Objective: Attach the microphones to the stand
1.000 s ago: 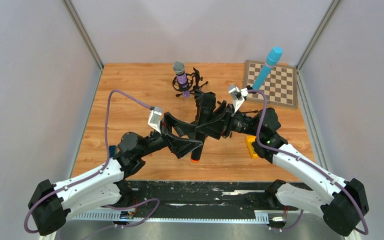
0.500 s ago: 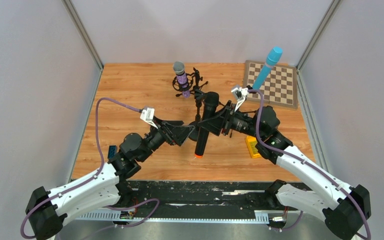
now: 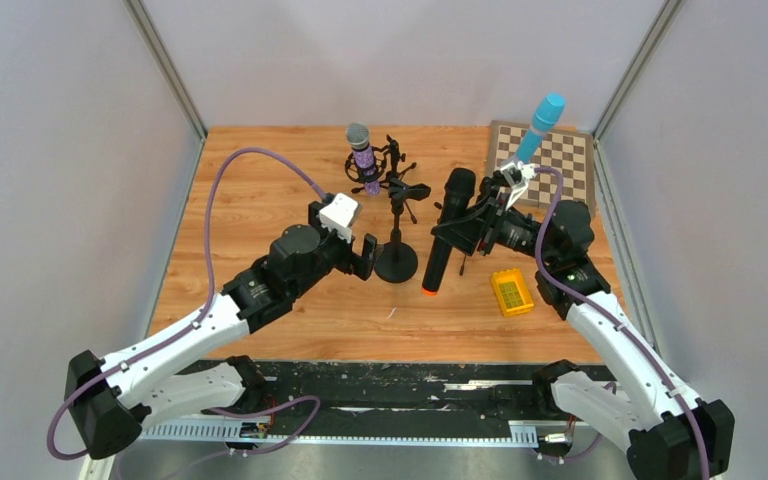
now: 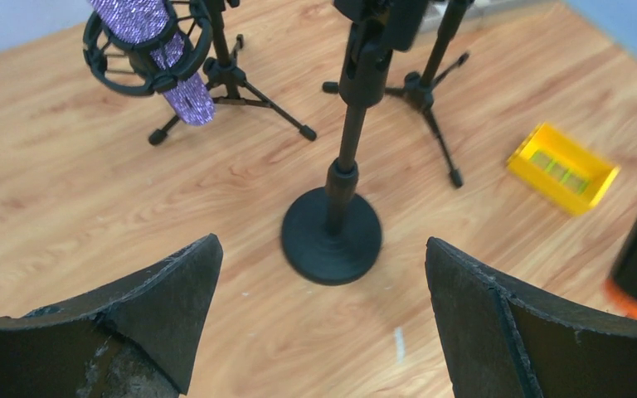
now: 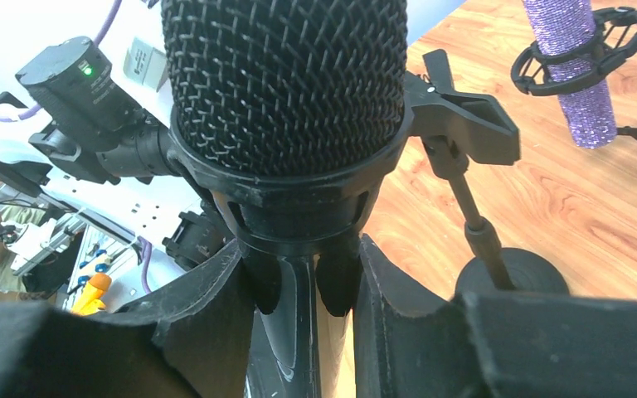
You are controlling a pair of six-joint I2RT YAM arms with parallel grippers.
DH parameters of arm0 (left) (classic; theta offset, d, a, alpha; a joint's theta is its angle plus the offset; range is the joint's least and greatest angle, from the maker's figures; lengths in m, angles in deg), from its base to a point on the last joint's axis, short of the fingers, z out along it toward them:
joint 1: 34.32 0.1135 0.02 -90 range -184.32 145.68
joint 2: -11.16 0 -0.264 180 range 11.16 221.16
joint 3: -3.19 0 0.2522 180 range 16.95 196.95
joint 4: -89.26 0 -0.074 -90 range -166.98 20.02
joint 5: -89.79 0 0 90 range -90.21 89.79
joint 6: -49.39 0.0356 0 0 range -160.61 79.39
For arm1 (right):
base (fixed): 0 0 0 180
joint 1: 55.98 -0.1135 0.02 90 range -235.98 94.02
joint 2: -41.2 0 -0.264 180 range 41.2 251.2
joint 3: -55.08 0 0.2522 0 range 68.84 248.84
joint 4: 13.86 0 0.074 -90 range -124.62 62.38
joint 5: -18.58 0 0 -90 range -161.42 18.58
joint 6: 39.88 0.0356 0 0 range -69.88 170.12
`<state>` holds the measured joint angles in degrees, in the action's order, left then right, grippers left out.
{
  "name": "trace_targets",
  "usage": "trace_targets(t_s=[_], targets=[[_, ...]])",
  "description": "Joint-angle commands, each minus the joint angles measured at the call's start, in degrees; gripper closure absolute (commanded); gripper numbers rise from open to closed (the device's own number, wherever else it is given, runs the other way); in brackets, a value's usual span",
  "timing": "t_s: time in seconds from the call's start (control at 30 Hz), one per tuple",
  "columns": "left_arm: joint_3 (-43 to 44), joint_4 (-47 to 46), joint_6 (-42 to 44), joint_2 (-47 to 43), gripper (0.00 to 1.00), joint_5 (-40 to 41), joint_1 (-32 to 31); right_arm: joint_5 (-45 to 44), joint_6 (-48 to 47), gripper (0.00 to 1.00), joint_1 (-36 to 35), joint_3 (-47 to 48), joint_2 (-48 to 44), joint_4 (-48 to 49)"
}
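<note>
My right gripper (image 3: 463, 233) is clamped around the body of the black stick microphone with the orange end ring (image 3: 437, 265). It holds the microphone in the air, mesh head up and tilted, just right of the black round-based stand (image 3: 397, 262). My left gripper (image 3: 368, 256) hangs near that base on the other side, jaws spread wide and empty. The glittery purple microphone (image 3: 363, 158) sits in its ring mount on a tripod. The light-blue microphone (image 3: 538, 124) rises at a slant by the chequered board (image 3: 560, 175), its holder hidden from me.

The step in hand, as I judge it, is seating the black one in the black clip (image 5: 464, 124) atop the round-based stand. I would line the handle up with the clip's mouth first, then press in squarely. The stand looks light enough to tip, so I would close the left claw on its pole as a brace before pushing, and keep clear of the small yellow tray (image 3: 511, 292).
</note>
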<state>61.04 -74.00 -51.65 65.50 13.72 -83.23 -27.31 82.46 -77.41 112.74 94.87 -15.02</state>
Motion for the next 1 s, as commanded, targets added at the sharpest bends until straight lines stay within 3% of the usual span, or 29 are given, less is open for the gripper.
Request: trace_targets(t_s=[0.0,0.3,0.5,0.97], targets=[[3.92,4.03,17.43,1.97,0.00,-8.65,3.01,6.32,-1.31,1.00,3.17,2.84,-2.24,2.79],[10.33,6.79,29.07,6.20,0.00,-33.18,15.51,9.19,-1.32,1.00,6.07,2.77,-2.26,2.91],[16.10,4.94,27.74,11.13,0.00,-51.18,22.34,9.96,-0.87,1.00,6.67,2.39,-1.68,4.18],[31.15,8.24,29.23,24.31,0.00,-66.63,23.02,10.81,1.10,1.00,7.58,1.37,-1.69,6.16]])
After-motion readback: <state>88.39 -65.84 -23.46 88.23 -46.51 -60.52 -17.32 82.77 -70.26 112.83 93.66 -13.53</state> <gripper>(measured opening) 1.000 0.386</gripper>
